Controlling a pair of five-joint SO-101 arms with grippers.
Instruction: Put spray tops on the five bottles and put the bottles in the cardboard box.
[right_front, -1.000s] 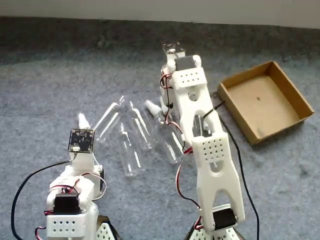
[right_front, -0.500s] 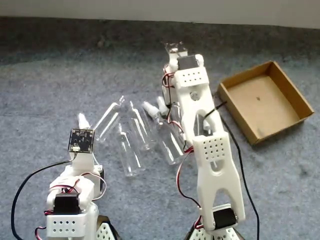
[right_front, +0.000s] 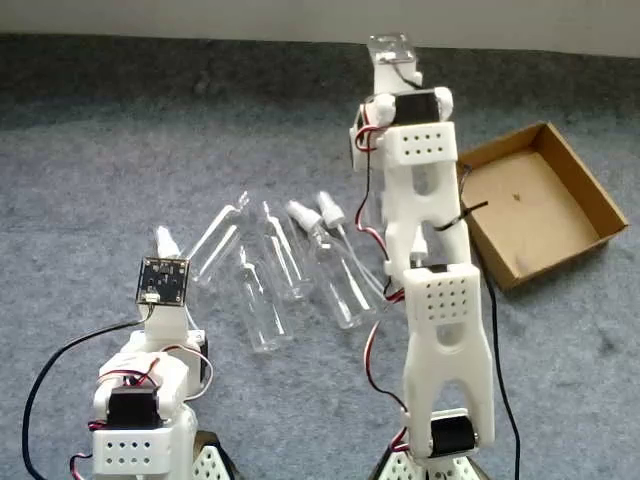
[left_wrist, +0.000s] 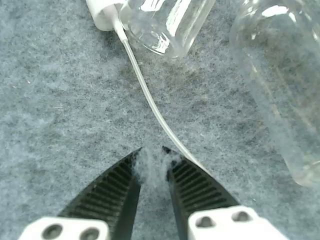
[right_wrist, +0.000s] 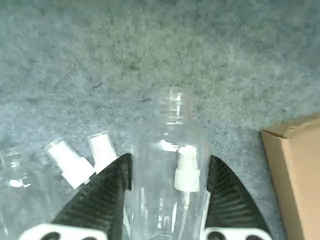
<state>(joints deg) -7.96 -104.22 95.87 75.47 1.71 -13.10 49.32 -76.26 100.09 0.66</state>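
My right gripper (right_wrist: 169, 167) is shut on a clear bottle (right_wrist: 170, 135) with a bare, uncapped neck. In the high view this bottle (right_front: 390, 48) is held at the far side of the carpet, left of the cardboard box (right_front: 530, 205). A white spray top (right_wrist: 187, 172) shows through its wall. Two more spray tops (right_front: 300, 212) (right_front: 330, 207) lie by several clear bottles (right_front: 262, 300) in the middle. My left gripper (left_wrist: 151, 151) hovers low over the carpet, open by a narrow gap. A spray top's thin tube (left_wrist: 150, 102) runs past one finger.
Grey carpet covers the whole floor. The box's edge (right_wrist: 295, 175) stands close beside the held bottle. A capped spray top (left_wrist: 102, 12) and two lying bottles (left_wrist: 167, 22) (left_wrist: 280, 85) lie just ahead of the left gripper. A pale wall strip runs along the far edge.
The right arm has carried the bottle up and away, farther back and to the right, nearer the box. The left arm has stayed still.
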